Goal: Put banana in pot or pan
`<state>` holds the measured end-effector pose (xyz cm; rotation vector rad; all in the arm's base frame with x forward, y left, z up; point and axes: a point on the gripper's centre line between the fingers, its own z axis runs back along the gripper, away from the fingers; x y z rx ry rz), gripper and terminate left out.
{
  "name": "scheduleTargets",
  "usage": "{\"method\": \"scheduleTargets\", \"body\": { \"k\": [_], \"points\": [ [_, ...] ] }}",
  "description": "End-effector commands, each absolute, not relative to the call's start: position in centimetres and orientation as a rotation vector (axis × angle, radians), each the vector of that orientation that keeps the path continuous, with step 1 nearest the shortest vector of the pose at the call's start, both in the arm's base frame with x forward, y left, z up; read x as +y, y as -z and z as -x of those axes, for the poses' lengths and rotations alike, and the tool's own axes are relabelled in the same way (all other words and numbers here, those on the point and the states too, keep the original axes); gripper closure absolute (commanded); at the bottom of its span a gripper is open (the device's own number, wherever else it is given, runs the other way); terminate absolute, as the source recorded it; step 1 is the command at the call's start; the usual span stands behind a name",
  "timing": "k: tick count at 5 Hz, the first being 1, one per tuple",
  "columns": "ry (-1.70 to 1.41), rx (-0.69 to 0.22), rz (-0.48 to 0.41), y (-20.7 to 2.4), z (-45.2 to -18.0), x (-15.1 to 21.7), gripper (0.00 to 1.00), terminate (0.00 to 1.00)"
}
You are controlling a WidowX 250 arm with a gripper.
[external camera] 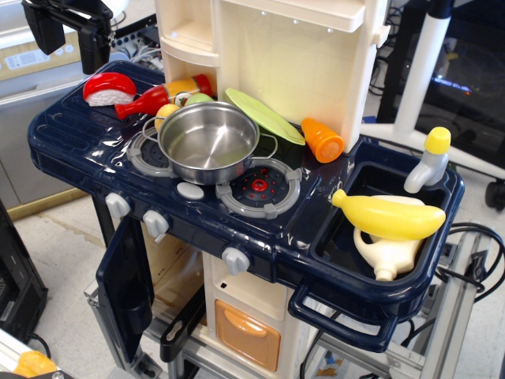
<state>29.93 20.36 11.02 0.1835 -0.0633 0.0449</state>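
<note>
The task is not yet begun. The black gripper (75, 31) hangs at the upper left, holding nothing; it is parted. The round shiny steel pot (208, 142) stands empty, near and below-right of it. The fat yellow plastic banana (390, 215) lies far right of it, across the cream jug (388, 246) in the sink basin (359, 185).

The pincer (75, 31) is matte black and blocky, with angular plates and dark fingers.

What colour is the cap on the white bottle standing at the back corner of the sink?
Yellow. The cap tops the white bottle, clearest in the observation.image view.
</note>
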Motion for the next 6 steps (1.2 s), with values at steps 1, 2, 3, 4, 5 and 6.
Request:
{"method": "scheduleTargets", "body": {
  "k": [1, 2, 3, 4, 5, 6],
  "points": [
    [-0.045, -0.063, -0.184, -11.0, -29.9, 20.4, 0.00, 0.00],
    [-0.244, 0.001, -0.179, -13.2, -29.4, 16.8, 0.00, 0.00],
    [-0.492, 0.044, -0.151, -15.1, -28.9, 12.1, 0.00, 0.00],
    [-0.741, 0.054, -0.085, -16.7, -28.7, 7.7, 0.00, 0.00],
    [-0.990, 0.030, -0.018, -17.6, -29.1, 3.1, 0.00, 0.00],
    [-1.238, 0.052, 0.058, -17.9, -30.3, -0.2, 0.00, 0.00]
  ]
}}
